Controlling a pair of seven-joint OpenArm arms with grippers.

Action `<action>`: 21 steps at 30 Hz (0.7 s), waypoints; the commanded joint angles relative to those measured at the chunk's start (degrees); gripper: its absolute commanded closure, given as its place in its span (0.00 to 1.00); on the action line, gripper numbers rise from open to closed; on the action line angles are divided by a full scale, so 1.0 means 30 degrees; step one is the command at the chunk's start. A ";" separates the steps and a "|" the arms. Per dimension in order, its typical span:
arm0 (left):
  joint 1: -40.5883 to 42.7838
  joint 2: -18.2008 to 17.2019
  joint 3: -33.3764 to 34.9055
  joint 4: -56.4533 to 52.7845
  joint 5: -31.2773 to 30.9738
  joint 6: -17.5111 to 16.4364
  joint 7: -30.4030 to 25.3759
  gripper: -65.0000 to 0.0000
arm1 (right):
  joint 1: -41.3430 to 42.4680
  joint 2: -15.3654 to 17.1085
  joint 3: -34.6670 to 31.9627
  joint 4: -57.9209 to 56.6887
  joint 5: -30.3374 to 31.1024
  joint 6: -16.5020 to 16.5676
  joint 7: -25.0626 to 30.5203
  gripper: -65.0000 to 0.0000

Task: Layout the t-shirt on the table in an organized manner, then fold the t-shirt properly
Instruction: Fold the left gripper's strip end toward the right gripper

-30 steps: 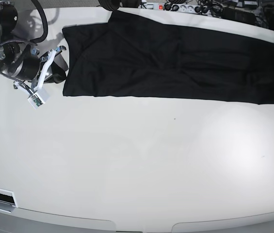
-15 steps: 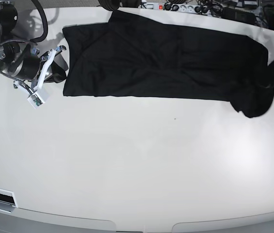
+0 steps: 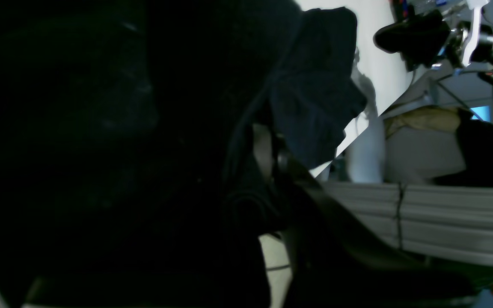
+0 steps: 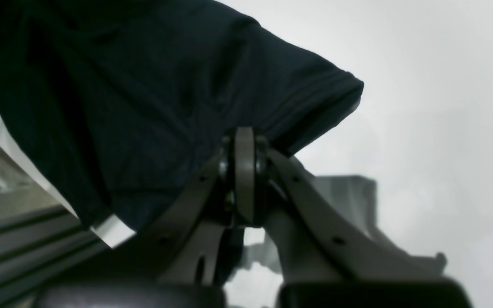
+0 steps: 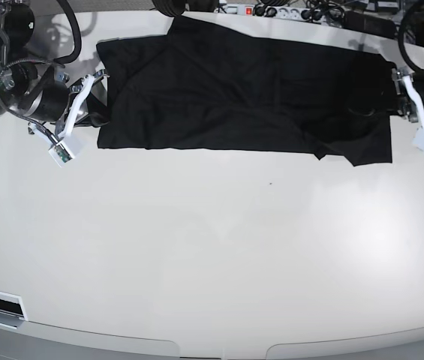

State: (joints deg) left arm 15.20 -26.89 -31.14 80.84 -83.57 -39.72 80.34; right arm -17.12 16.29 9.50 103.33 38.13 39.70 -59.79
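Observation:
The black t-shirt (image 5: 234,97) lies stretched along the far side of the white table (image 5: 212,255). Its right end is creased and doubled in, with a loose corner (image 5: 362,154) pointing forward. My right gripper (image 5: 100,94) is at the shirt's left edge. In the right wrist view its fingertips (image 4: 244,145) are shut, hovering empty above the cloth near a stitched sleeve hem (image 4: 315,98). My left gripper (image 5: 394,101) is at the shirt's right edge. In the left wrist view dark t-shirt cloth (image 3: 144,128) covers most of the picture and wraps the left gripper (image 3: 268,145), which is shut on it.
A power strip with plugs and cables (image 5: 272,10) lies along the table's back edge. The right arm's motor housing (image 5: 16,90) stands at the far left. Bare white tabletop fills the middle and front, down to the rounded front edge (image 5: 219,346).
My left arm has come into view from the right, carrying the shirt's right end leftward, so the cloth is shorter and bunched there. The right arm has shifted slightly at the left edge.

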 commanded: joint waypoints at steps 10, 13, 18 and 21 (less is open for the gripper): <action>-0.0481 0.1275 -0.0087 0.0299 -0.0477 -0.0092 -0.0335 1.00 | 0.0153 -0.0138 0.0087 0.0270 0.0284 0.0099 0.0357 1.00; -0.0481 0.1559 -0.0087 0.0299 -0.0477 -0.0092 -0.0342 0.81 | 0.0153 -0.0138 0.0087 0.0270 0.0284 0.0099 0.0357 1.00; -0.0525 0.1683 0.0080 0.0299 -0.0477 -0.0092 -0.0335 0.40 | 0.0160 -0.0138 0.0087 0.0270 0.0284 0.0099 0.0357 1.00; -0.0525 0.1668 0.0466 0.0306 -0.0477 -0.0092 -0.0270 0.40 | 0.0153 -0.0138 0.0087 0.0270 0.0284 0.0099 0.0357 1.00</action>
State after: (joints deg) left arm 14.11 -20.97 -29.43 80.84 -83.59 -39.72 79.99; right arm -17.12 15.38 9.50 103.33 38.00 39.70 -59.79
